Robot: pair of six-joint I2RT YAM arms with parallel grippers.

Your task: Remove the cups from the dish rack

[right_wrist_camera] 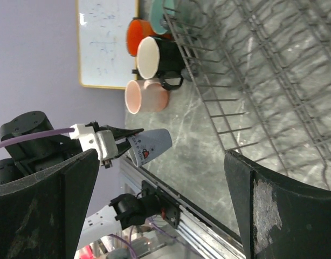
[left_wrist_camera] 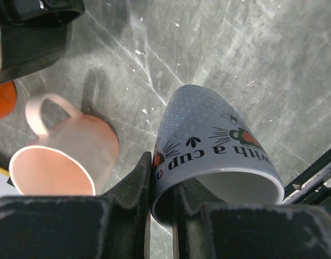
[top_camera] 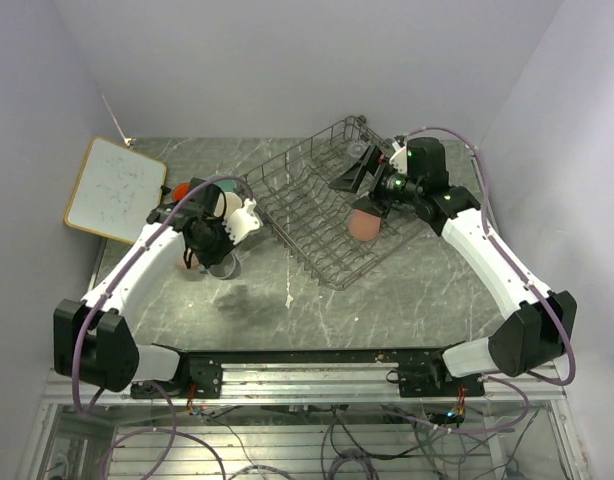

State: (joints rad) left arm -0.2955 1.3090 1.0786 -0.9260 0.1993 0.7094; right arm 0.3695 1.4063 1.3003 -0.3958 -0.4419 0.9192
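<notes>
Grey metal wire dish rack point(top_camera: 317, 215), smooth veined stone-look bench point(top_camera: 387, 300), glossy printed grey-blue cup point(left_wrist_camera: 208, 129), satin-finish pale pink mug point(left_wrist_camera: 84, 145), wood-framed whiteboard point(top_camera: 112, 188)

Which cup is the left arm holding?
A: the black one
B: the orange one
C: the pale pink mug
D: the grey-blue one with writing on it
D: the left end effector is pinched on the rim of the grey-blue cup; the pale pink mug sits unheld beside it.

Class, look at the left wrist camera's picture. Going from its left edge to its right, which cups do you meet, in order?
black mug and orange mug → pale pink mug → small grey-blue cup
</notes>
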